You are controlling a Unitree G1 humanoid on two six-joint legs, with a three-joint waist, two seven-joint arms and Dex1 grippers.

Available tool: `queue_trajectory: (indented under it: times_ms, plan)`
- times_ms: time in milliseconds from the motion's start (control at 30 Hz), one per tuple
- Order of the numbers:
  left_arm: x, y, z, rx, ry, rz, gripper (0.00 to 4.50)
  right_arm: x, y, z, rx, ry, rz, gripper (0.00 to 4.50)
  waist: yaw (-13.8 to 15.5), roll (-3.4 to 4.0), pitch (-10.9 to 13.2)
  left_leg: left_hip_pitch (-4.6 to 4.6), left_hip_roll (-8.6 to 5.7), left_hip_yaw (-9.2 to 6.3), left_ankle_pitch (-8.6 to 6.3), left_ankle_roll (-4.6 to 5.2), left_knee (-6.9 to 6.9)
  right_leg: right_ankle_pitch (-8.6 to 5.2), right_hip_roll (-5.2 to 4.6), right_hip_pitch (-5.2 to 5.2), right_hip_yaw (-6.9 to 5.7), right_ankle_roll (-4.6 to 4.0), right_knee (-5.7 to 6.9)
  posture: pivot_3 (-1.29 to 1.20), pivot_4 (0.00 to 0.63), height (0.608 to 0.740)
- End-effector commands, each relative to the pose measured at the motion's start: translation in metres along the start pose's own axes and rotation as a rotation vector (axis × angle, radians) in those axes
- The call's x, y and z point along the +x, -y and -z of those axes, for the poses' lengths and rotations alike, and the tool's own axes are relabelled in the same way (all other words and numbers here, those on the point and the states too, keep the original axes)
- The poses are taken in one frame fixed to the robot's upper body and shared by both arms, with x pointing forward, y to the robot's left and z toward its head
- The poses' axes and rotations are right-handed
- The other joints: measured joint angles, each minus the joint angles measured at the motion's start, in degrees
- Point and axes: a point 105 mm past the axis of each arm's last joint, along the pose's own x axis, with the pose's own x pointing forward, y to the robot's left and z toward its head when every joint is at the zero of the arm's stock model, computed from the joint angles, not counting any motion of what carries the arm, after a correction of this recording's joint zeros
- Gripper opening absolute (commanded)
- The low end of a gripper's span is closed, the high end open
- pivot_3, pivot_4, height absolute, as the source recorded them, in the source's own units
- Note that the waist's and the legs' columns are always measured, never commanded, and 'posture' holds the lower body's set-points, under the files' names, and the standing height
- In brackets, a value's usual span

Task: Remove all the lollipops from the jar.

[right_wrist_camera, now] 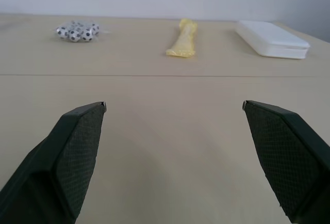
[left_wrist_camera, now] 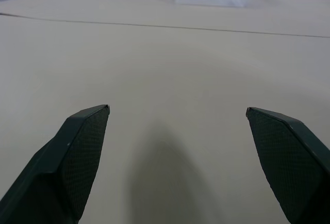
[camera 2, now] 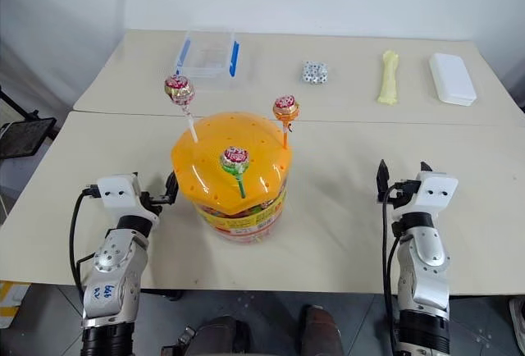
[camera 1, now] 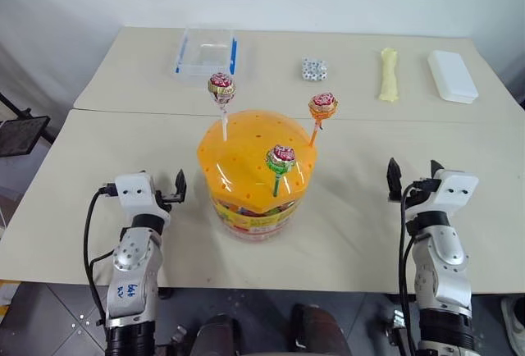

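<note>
The jar (camera 1: 256, 177) stands on the near half of the counter (camera 1: 353, 233), about midway between the two arms, its domed orange lid on. All three lollipops (camera 1: 280, 159) are stuck upright in the lid: one on a white stick (camera 1: 221, 88) at the far left, one on an orange stick (camera 1: 322, 107) at the far right, one on a green stick at the near side.

The left end effector (camera 1: 179, 185) is released, fingers spread wide and empty, just left of the jar. The right end effector (camera 1: 413, 175) is likewise released and empty, well apart to the jar's right.

The counter is pale beige, with a seam running left to right behind the jar. Along the far half lie a clear box with blue clips (camera 1: 205, 52), a dotted cube cluster (camera 1: 313, 70), a yellow packet (camera 1: 389, 75) and a white case (camera 1: 452, 75). The near half is bare on both sides of the jar, out to the left and right edges. Behind is a white wall, below a grey floor
</note>
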Motion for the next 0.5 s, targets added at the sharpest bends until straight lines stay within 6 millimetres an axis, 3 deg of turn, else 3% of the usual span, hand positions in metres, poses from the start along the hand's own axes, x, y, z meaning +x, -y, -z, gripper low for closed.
queue_trajectory:
  times_ms: [33, 167, 300, 433, 500]
  plan:
    - [0.004, 0.001, 0.003, -0.014, -0.05, 0.032, 4.5, -0.001, 0.001, -0.016, -0.053, 0.055, -0.056, 4.46, 0.06, 0.0, 0.0, 0.0, 0.0, 0.0, 0.0, 0.0, 0.0, 0.0, 0.0, 0.0, 0.0, 0.0, 0.0, 0.0, 0.15, 0.74]
    - [-0.004, 0.01, -0.027, -0.216, 0.108, 0.281, 4.5, -0.018, -0.005, -0.04, 0.023, 0.151, -0.195, 4.46, 0.05, 0.0, 0.0, -0.01, 0.02, -0.07, 0.0, 0.0, 0.0, 0.0, 0.0, 0.0, -0.02, 0.0, 0.0, 0.0, 0.15, 0.74]
    - [-0.015, 0.002, -0.062, -0.336, 0.191, 0.549, 4.5, -0.053, -0.017, -0.075, 0.066, 0.175, -0.473, 4.46, 0.09, 0.05, 0.03, -0.01, 0.05, -0.37, -0.02, -0.04, -0.05, -0.01, 0.04, -0.02, -0.09, -0.02, 0.01, 0.0, 0.15, 0.74]
    - [-0.015, -0.011, -0.075, -0.358, 0.116, 0.712, 4.5, -0.073, -0.013, -0.105, 0.073, 0.218, -0.568, 4.46, 0.11, 0.0, 0.0, 0.04, 0.02, -0.44, -0.02, 0.0, 0.08, -0.01, 0.0, 0.16, -0.05, -0.02, -0.08, 0.0, 0.15, 0.74]
    - [-0.016, -0.018, -0.089, -0.331, 0.064, 0.874, 4.5, -0.086, -0.016, -0.13, 0.099, 0.262, -0.652, 4.46, 0.29, 0.03, 0.02, 0.09, -0.01, -0.43, -0.01, 0.02, 0.1, -0.01, 0.01, 0.2, -0.02, -0.02, -0.08, 0.0, 0.15, 0.74]
